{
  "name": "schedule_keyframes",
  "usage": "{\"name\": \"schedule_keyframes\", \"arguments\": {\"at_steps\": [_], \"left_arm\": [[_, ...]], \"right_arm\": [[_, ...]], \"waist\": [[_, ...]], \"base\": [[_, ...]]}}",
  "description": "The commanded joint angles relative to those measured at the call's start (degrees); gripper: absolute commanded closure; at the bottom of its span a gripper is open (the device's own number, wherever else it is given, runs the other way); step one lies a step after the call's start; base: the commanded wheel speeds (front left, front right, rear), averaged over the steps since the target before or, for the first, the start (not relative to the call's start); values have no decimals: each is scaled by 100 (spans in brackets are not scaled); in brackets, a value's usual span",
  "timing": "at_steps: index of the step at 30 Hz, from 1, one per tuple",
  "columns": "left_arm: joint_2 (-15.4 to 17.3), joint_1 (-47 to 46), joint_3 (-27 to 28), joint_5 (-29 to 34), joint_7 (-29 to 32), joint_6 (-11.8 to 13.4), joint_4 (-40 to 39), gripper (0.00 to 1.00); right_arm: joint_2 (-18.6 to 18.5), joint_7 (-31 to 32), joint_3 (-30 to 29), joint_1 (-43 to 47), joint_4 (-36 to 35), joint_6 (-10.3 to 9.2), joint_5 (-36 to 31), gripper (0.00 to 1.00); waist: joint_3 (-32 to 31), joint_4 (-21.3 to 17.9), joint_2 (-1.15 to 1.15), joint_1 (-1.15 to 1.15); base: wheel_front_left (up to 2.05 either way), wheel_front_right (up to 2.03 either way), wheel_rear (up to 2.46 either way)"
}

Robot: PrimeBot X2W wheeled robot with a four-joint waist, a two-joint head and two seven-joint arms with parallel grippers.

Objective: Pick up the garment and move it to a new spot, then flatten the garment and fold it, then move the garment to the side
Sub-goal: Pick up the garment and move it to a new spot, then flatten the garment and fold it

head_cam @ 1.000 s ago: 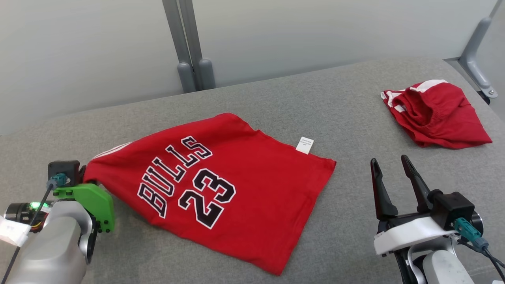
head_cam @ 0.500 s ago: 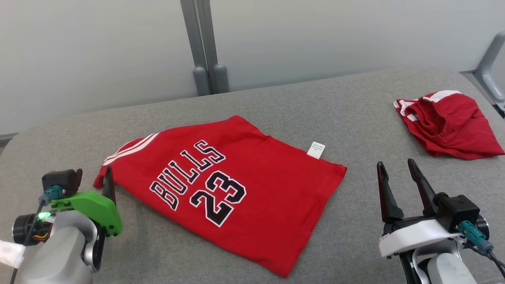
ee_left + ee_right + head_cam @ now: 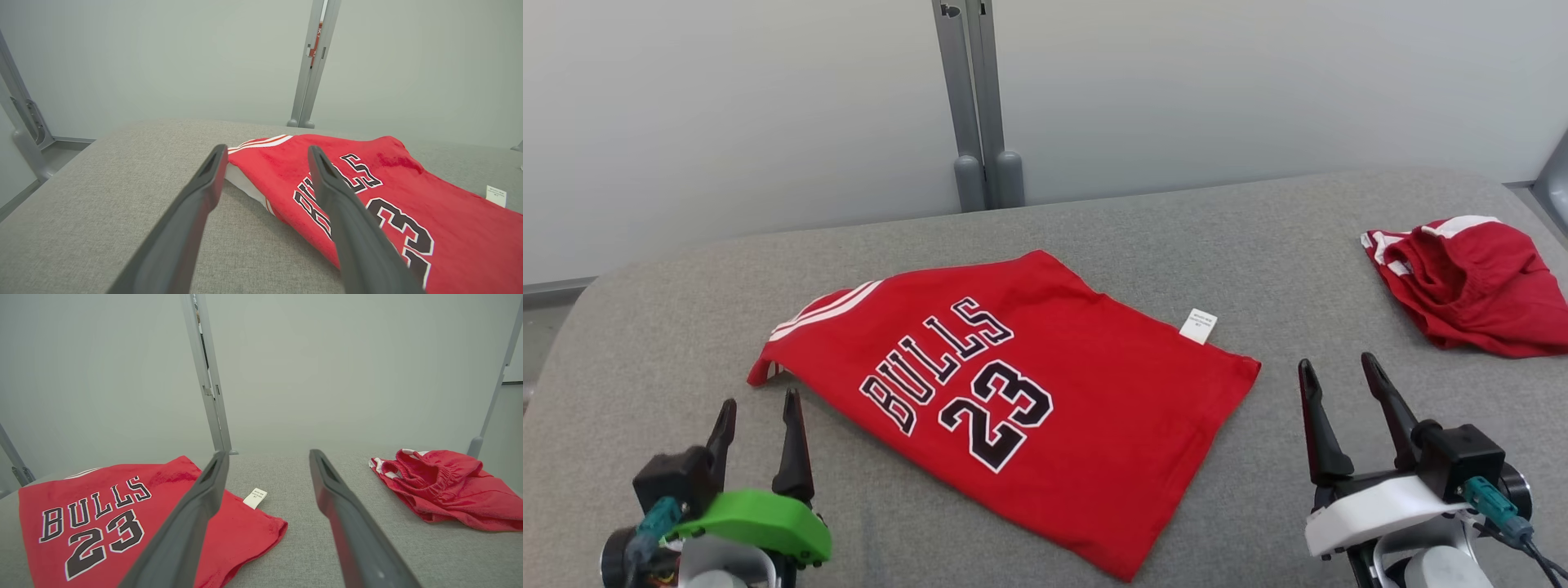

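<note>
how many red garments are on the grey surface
2. The Bulls jersey lies spread out in the middle of the grey surface; the crumpled red shorts lie at its far right. More could lie beyond the frame edges.

A grey fabric-covered surface [image 3: 1143,237] with rounded corners carries two red garments. Near its middle a red jersey [image 3: 1094,416] lies spread out and mostly flat, set at a slant, with "BULLS 23" in black, white-edged print facing up. White stripes edge its left end, which is slightly raised off the cloth. A small white label [image 3: 1198,326] sticks out from its far edge onto the grey. Well apart, by the far right edge, a second red piece [image 3: 1478,290], probably shorts with white trim, lies crumpled.
</note>
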Motion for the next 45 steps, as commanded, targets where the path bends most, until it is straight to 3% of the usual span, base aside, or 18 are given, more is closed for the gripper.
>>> {"name": "schedule_keyframes", "arguments": {"at_steps": [1, 9, 17, 27, 45], "left_arm": [[-96, 247, 169, 141, 0, 41, -176, 0], [-710, 1274, 904, 805, 1, -117, -967, 0], [-1030, 1444, 1139, 1273, 1, -376, -939, 0], [-1236, 1382, 1317, 1520, 1, -602, -789, 0], [-1354, 1331, 1508, 1747, 1, -791, -676, 0]], "right_arm": [[-11, -18, 25, 103, -11, -2, 24, 0], [-13, -18, 141, 423, -80, -2, 212, 0], [-12, -18, 265, 501, -9, -2, 323, 0], [-12, -18, 269, 410, 83, -2, 268, 0], [-13, -18, 171, 410, 217, -2, 207, 0]], "waist": [[-27, 22, 0, 0], [-102, 22, 0, 0], [-123, -23, 0, 0], [-110, -45, 0, 0], [-58, 45, 0, 0]], "base": [[0, 0, 0], [0, 0, 0], [0, 0, 0], [0, 0, 0], [0, 0, 0]]}}
